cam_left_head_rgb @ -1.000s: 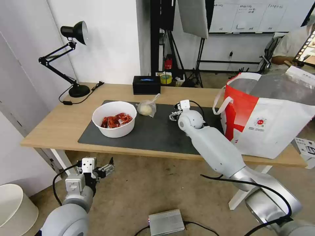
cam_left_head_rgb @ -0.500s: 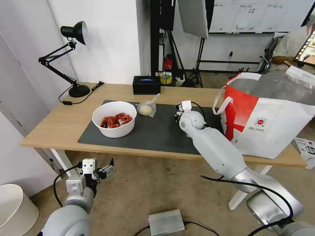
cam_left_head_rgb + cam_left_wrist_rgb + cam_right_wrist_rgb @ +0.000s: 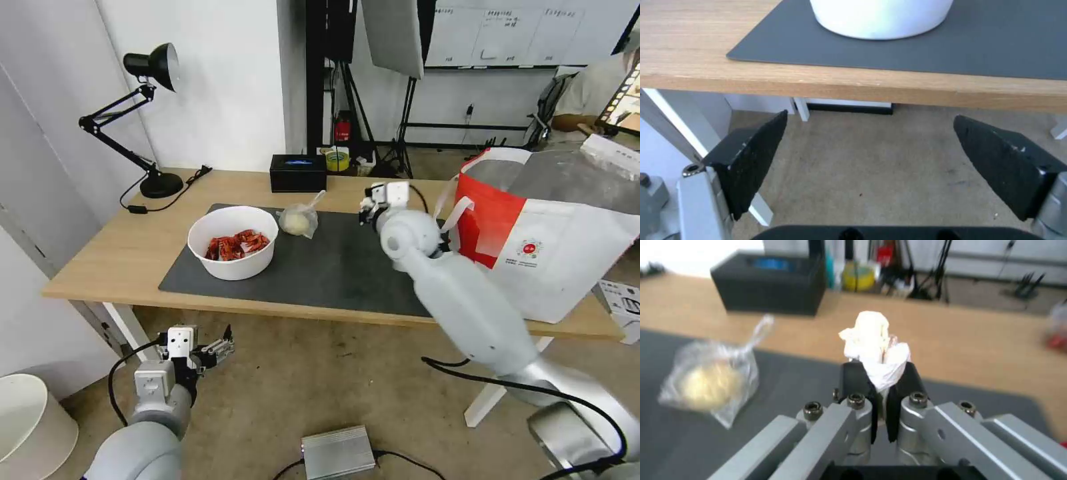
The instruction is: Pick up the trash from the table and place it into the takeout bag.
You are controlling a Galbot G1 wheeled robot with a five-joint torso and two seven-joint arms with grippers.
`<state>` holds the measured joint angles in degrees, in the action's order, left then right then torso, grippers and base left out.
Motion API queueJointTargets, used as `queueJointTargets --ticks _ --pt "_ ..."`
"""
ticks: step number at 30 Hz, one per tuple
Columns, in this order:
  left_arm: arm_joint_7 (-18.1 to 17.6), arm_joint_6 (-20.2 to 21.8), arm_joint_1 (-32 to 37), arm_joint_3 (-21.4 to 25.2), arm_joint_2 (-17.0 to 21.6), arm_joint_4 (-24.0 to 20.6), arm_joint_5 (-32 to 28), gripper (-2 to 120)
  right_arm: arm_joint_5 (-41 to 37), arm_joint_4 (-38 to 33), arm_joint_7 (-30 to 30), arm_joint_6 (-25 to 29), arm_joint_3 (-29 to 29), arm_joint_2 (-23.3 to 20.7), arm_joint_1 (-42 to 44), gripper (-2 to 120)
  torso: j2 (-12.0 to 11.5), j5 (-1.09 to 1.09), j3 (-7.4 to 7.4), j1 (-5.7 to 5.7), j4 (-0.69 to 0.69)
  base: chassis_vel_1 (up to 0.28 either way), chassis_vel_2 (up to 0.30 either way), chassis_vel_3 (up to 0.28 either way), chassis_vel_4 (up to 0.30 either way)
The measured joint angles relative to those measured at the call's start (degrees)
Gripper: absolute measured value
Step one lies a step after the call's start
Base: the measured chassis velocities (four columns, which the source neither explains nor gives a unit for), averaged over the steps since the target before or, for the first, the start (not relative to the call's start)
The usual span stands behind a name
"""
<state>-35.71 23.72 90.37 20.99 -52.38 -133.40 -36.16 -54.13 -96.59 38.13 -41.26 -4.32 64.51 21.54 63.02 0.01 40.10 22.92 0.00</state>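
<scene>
My right gripper (image 3: 880,380) is shut on a crumpled white tissue (image 3: 873,340), held above the dark grey mat (image 3: 320,267); in the head view this gripper (image 3: 365,210) hangs just left of the white and red takeout bag (image 3: 553,247). The white bowl (image 3: 232,241) of red shells sits on the mat's left part, its base also in the left wrist view (image 3: 880,16). Beside it lies the small knotted clear bag (image 3: 298,220) (image 3: 706,383). My left gripper (image 3: 223,341) (image 3: 870,116) stands open below the table's (image 3: 133,247) front edge, holding nothing.
A black rectangular box (image 3: 297,173) (image 3: 769,286) stands at the table's back edge. A black desk lamp (image 3: 143,120) is at the back left. On the floor are a grey metal box (image 3: 337,452) and a white bin (image 3: 30,420).
My right arm has risen and swung right toward the takeout bag, carrying the tissue. The left arm has stayed put.
</scene>
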Motion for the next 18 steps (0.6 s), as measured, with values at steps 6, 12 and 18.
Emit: queueJointTargets --ticks 6,12,18 --pt "0.0 0.0 0.5 0.0 -0.3 -0.1 0.5 100 -3.4 -9.6 2.5 0.0 4.0 -5.6 1.6 3 0.0 0.00 0.00 0.00 0.00 0.000 0.000 0.000 0.000" --pt "0.0 0.0 0.6 -0.6 -0.6 -0.2 1.2 100 -8.8 -18.8 4.4 -0.1 9.5 -15.1 2.9 3 0.0 0.00 0.00 0.00 -0.01 0.000 0.000 0.000 0.000" --pt "0.1 -0.1 0.6 -1.1 -0.7 -0.4 1.7 100 -13.4 -23.6 6.5 -0.1 14.5 -22.2 5.0 3 0.0 0.00 0.00 0.00 0.00 0.000 0.000 0.000 0.000"
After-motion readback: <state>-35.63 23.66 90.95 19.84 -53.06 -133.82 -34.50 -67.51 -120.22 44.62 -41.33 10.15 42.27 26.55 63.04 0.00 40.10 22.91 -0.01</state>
